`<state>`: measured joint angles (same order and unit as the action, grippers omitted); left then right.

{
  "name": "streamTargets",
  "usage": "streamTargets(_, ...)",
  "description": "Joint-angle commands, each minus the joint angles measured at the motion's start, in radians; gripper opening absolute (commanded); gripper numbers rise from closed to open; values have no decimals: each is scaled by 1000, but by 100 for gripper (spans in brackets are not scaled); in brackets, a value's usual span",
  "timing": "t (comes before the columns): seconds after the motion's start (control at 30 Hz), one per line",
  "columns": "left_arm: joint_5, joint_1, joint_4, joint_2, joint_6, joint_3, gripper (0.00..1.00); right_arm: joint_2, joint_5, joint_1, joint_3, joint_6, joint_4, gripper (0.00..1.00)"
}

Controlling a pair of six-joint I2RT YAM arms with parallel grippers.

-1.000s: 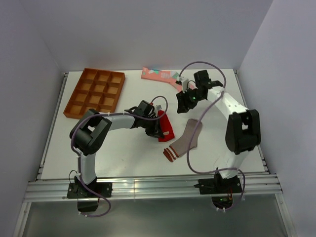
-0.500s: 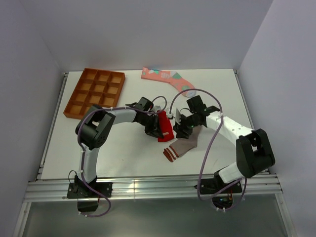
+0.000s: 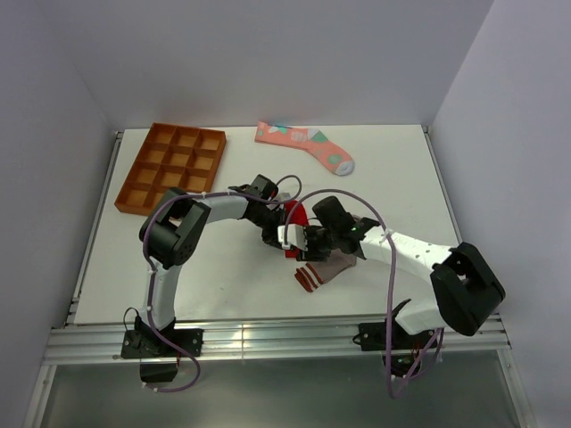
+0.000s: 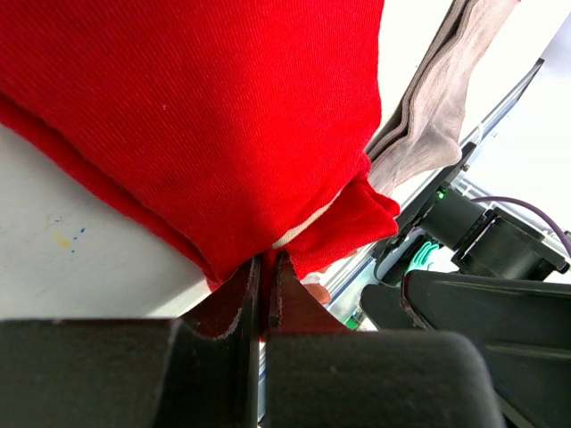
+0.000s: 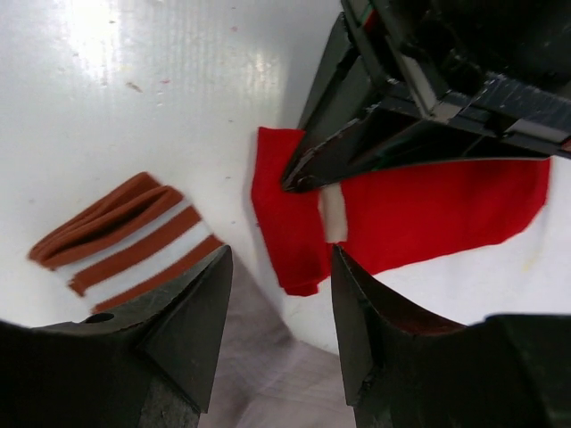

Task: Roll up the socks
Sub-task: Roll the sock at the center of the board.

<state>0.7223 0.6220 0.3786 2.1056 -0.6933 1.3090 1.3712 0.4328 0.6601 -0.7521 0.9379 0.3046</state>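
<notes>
**Two arms met over red sock at the start of a roll**

The left gripper (image 4: 266, 272) was pinched tight on a folded edge of the red sock (image 4: 223, 107). Its fingers were pressed together with only cloth between them, and the rest of the sock spread away beyond their tips. The right gripper (image 5: 278, 267) hung just above the sock, its fingers (image 5: 187, 330) wide apart and holding nothing. The sock's loose end and its white mark lay in the gap ahead of them, close by the left fingertips. The grey-brown sock (image 5: 125, 236) lay just beside, its striped cuff outside one right finger and its body running under that finger. The pink sock (image 3: 303, 143) sat well apart from both sets of fingers, at the far side of the table (image 3: 223, 276).

The step in hand appeared to be the first turn of the red sock, with none of the three yet rolled. Done well, the right fingers would come down on red cloth alone, near the white mark. They would need to stay clear of the striped cuff and of the left fingertips crowded in beside it. The left pinch would need to hold firm so the turn came out tight rather than slack. The likely slip was grey cloth caught up in the grasp.

An orange tray (image 3: 189, 131) of twelve compartments stood well off to the outer side of the left fingers. No sock showed in any compartment.
</notes>
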Motion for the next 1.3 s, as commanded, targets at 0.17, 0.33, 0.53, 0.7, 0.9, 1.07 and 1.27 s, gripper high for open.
streamTargets(0.17,-110,2,85,62,37,-20,0,63,-104,58,10,45,-117,54)
streamTargets(0.33,-112,-4,86,59,40,-22,0,86,-118,64,11,55,-124,53)
streamTargets(0.53,-113,-11,85,53,41,-25,0,153,-154,65,-10,64,-107,50)
streamTargets(0.7,-109,-22,74,45,25,-28,1,161,-154,64,-27,45,-87,41)
streamTargets(0.9,-109,-31,13,8,-38,-54,8,187,-59,6,-119,22,33,16)
streamTargets(1.07,-100,-42,-121,-65,-146,-132,13,293,104,-94,-315,38,293,12)
streamTargets(1.27,-150,-44,-354,-172,-334,-250,20,469,230,-198,-535,84,577,12)
